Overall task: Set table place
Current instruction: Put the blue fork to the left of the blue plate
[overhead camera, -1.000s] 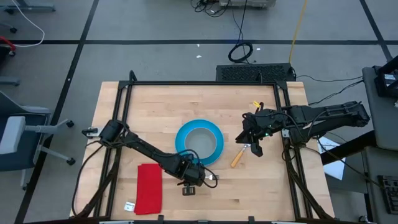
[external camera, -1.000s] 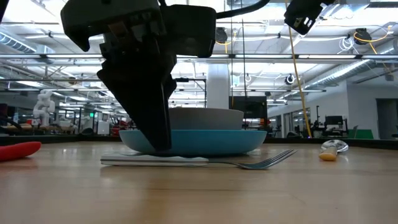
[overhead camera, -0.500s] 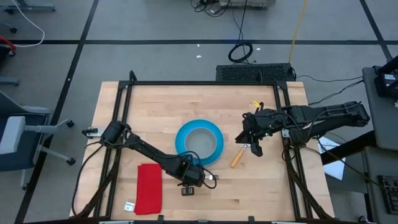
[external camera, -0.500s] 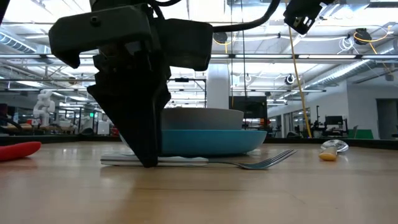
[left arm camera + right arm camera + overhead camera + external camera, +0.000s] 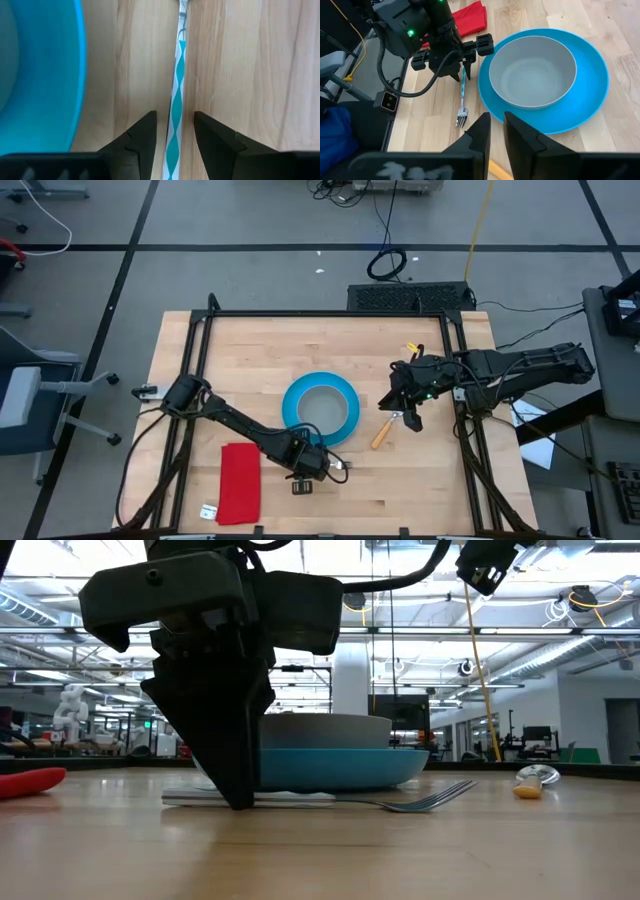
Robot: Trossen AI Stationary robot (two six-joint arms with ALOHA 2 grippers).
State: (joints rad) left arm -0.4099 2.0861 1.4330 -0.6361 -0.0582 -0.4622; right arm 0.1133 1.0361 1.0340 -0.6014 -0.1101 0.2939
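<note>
A grey floor crossed by dark lines surrounds the table (image 5: 260, 350), a light-wood top framed by thin black rails; the low view looks past it into a wide hall with ceiling lights and pipes. Take the blue plate (image 5: 345, 408) near the table's middle as the landmark. Well to its left and nearer the front edge lies a folded red cloth (image 5: 240, 481). Between cloth and plate, the left gripper (image 5: 172, 131) is down at the table surface, its fingers (image 5: 142, 140) apart on either side of the fork (image 5: 177, 95) handle without pressing it. The fork lies flat just beside the plate's front rim. A grey bowl (image 5: 532, 71) sits in the plate. Right of the plate lies the orange-handled spoon (image 5: 381, 434). Above it hangs the right gripper (image 5: 404, 402), its fingers nearly together and empty.
</note>
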